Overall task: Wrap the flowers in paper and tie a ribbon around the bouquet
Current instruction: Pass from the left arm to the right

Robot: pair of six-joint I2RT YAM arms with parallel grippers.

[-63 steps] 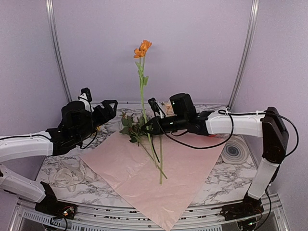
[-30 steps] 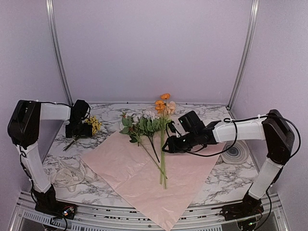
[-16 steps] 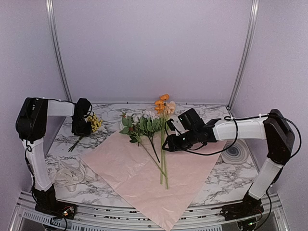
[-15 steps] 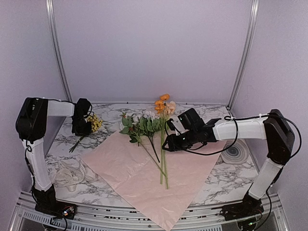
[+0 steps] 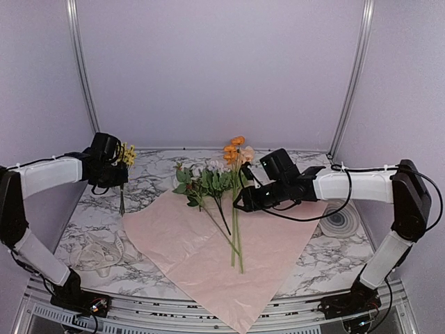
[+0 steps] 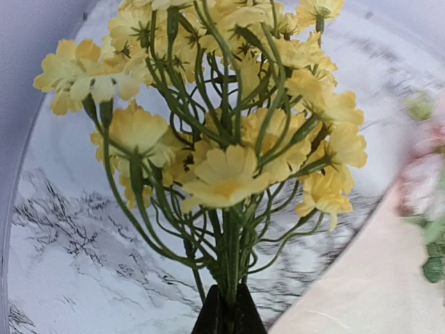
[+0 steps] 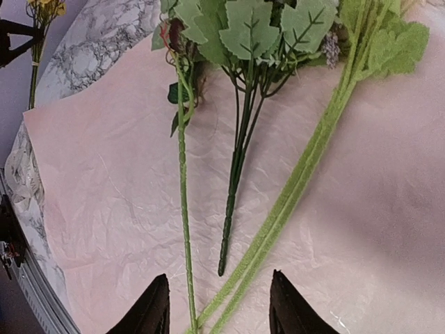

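Early stage: left gripper (image 6: pixel 224 316) pinched shut on yellow sprig (image 6: pixel 229 160), held above table (image 5: pixel 320 261) left rear; right gripper (image 7: pixel 219 306) jaws half-open, empty, over stems. Other flowers (image 5: pixel 215 184) lie on flat pink paper (image 5: pixel 208 264), table centre. Pale ribbon (image 5: pixel 97 254) heaped at near-left corner. Wrapping and tying not yet done.

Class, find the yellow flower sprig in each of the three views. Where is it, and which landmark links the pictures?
Top external: yellow flower sprig at far left, held upright by the left hand.
Left wrist: fills the middle, stems pinched at the bottom edge.
Right wrist: small, in the top left corner.
Shared landmark: the pink paper, visible in all three.
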